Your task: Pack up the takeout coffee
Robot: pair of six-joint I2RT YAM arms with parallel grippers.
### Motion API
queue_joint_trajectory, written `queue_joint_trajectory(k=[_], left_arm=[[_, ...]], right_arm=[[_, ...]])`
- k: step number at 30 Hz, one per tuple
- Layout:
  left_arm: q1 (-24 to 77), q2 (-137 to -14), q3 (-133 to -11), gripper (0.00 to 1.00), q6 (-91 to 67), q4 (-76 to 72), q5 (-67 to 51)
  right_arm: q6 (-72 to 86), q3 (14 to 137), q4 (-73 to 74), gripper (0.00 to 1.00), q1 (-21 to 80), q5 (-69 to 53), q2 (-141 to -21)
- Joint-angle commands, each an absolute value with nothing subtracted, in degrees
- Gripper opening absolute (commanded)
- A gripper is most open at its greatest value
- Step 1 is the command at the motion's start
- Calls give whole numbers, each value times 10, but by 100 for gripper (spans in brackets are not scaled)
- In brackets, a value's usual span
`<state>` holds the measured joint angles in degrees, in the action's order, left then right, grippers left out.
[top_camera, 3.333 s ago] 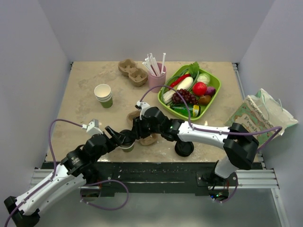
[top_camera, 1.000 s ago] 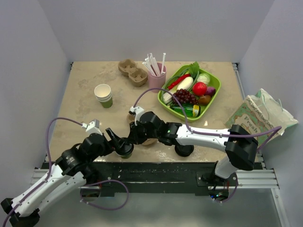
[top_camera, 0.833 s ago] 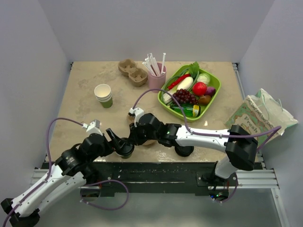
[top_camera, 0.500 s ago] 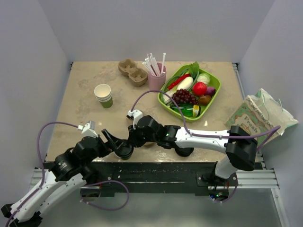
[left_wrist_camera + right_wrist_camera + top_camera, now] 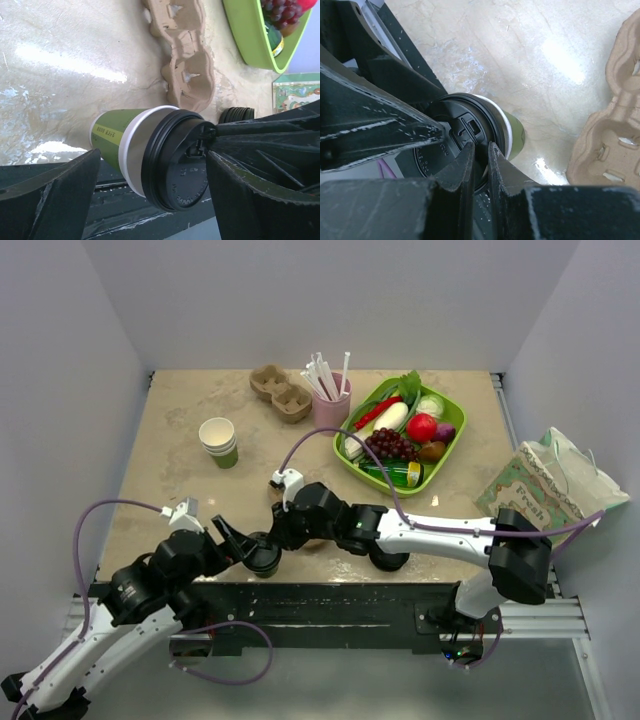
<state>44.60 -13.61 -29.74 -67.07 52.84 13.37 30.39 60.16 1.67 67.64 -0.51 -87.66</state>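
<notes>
The takeout coffee (image 5: 262, 556), a green-sided cup with a black lid, is at the table's near edge. It also shows in the left wrist view (image 5: 150, 145) and the right wrist view (image 5: 512, 132). My left gripper (image 5: 246, 546) is open; its fingers (image 5: 55, 200) flank the cup with gaps on both sides. My right gripper (image 5: 280, 538) reaches in from the right. Its jaws (image 5: 481, 147) are nearly closed, pinching the lid's rim.
A brown pulp cup carrier (image 5: 318, 532) lies just behind the cup, partly under my right arm. A stack of black lids (image 5: 388, 556) sits to the right. White cups (image 5: 219, 441), a second carrier (image 5: 281, 392), straws (image 5: 330, 390), a green produce tray (image 5: 455, 435) and a paper bag (image 5: 550, 485) stand farther off.
My left arm has drawn back toward the near left and its jaws stand wider around the cup. My right gripper has closed further on the lid rim; the cup has barely moved.
</notes>
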Motion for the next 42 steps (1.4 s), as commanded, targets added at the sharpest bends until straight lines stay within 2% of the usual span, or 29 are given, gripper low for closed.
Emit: queue_joint_trajectory(k=[1, 16, 24, 35, 41, 42], left_arm=[[445, -118, -328, 90, -681, 544, 126], [445, -133, -284, 84, -693, 524, 105], [445, -143, -265, 74, -712, 522, 115], [445, -152, -256, 73, -709, 498, 102], [445, -151, -250, 63, -715, 504, 110], [445, -151, -248, 60, -719, 509, 112]], right_arm=[[299, 620, 3, 0, 683, 2, -872], [287, 631, 10, 0, 694, 47, -897], [284, 629, 13, 0, 694, 43, -903], [296, 634, 3, 0, 695, 5, -905], [301, 633, 11, 0, 695, 14, -918], [304, 631, 11, 5, 695, 17, -918]])
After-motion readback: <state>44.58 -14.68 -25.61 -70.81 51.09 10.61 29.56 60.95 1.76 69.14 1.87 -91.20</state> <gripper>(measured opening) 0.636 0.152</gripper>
